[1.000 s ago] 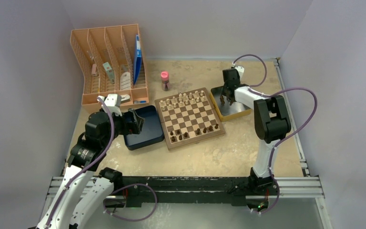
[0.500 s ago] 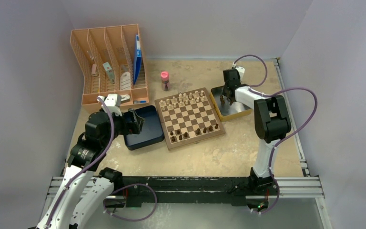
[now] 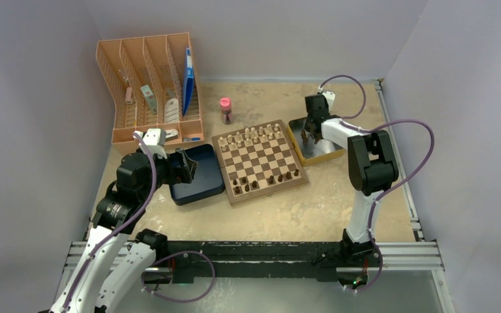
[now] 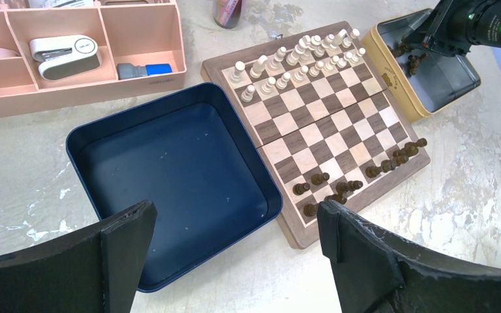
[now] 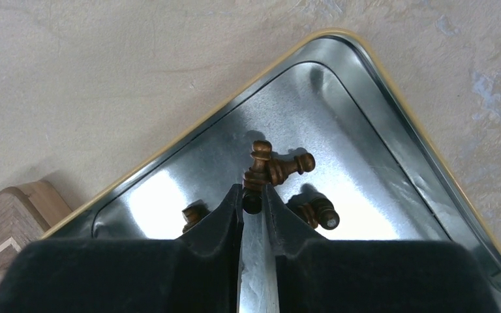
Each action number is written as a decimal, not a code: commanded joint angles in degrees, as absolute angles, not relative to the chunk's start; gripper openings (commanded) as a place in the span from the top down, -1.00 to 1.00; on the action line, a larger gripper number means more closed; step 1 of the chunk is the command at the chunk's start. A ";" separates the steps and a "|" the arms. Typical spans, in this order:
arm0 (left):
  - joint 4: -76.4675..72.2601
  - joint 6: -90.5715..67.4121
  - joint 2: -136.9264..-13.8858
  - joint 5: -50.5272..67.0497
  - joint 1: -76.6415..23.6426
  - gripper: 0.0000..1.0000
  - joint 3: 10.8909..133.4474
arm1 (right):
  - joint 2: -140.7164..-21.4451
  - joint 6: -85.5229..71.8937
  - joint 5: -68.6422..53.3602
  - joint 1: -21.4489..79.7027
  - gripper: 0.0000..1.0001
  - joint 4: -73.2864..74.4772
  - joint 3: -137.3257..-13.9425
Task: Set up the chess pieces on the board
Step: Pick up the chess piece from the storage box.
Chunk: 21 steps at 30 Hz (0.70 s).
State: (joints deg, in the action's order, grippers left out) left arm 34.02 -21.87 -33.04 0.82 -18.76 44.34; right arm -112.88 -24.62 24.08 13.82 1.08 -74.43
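The board (image 3: 259,160) lies mid-table, with several dark chess pieces (image 3: 264,181) along its near rows. The left wrist view shows those pieces (image 4: 359,176) on the board (image 4: 339,124). My right gripper (image 5: 253,195) reaches into a metal tin (image 5: 365,117), shut on the base of one dark piece (image 5: 256,171). Three more dark pieces lie around it: one (image 5: 293,164) touching the gripped piece, one (image 5: 319,212) to the right, one (image 5: 192,215) to the left. From above, the right gripper (image 3: 312,134) sits over the tin (image 3: 326,151). My left gripper (image 4: 235,228) hangs wide open and empty above the dark blue box (image 4: 169,169).
Cream pieces (image 3: 253,135) fill the board's far rows. The blue box (image 3: 199,189) touches the board's left side. A peach organizer (image 3: 147,85) stands at the back left and a pink-capped bottle (image 3: 225,109) behind the board.
The right gripper's fingers have drawn together inside the tin. The left arm has stayed still.
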 commanded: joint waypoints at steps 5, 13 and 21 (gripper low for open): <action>32.10 -21.45 -33.22 1.05 -18.36 -0.89 45.04 | -106.66 -24.97 26.63 14.37 0.76 1.33 -72.12; 32.17 -21.45 -33.26 1.06 -18.37 -0.89 45.00 | -102.71 -25.05 26.61 15.88 0.75 2.45 -70.65; 32.17 -21.53 -33.18 0.98 -18.36 -0.89 45.08 | -96.79 -25.77 26.26 20.93 0.76 5.04 -69.87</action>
